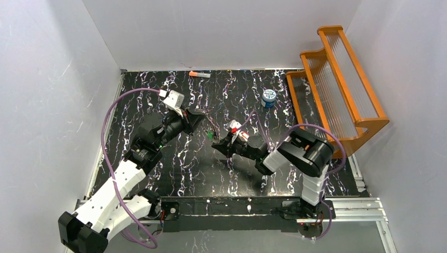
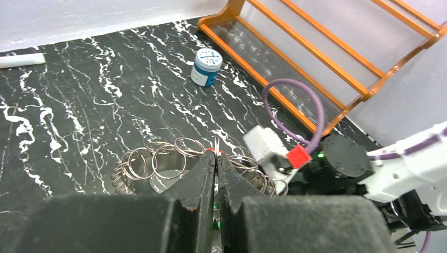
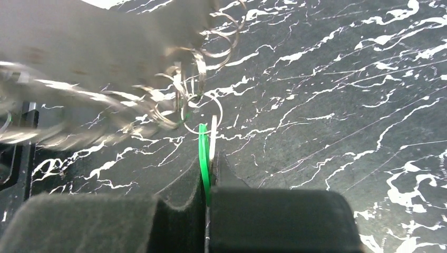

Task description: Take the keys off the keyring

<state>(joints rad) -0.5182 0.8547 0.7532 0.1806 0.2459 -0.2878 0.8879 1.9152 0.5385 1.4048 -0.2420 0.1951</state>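
We note right gripper point(image 3: 208, 158) pinching a green key point(image 3: 202, 141); left gripper point(image 2: 216, 158) closed tight, seemingly clamping the keyring point(image 2: 158, 161).

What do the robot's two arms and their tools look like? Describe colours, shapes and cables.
The left arm and right arm have white boxy shells and black rounded joints. A purple cable loops along each. The left tool and right tool are black and wedge-shaped. A red block sits by the right wrist.

one canister point(image 1: 269, 98), one rack point(image 1: 337, 87)
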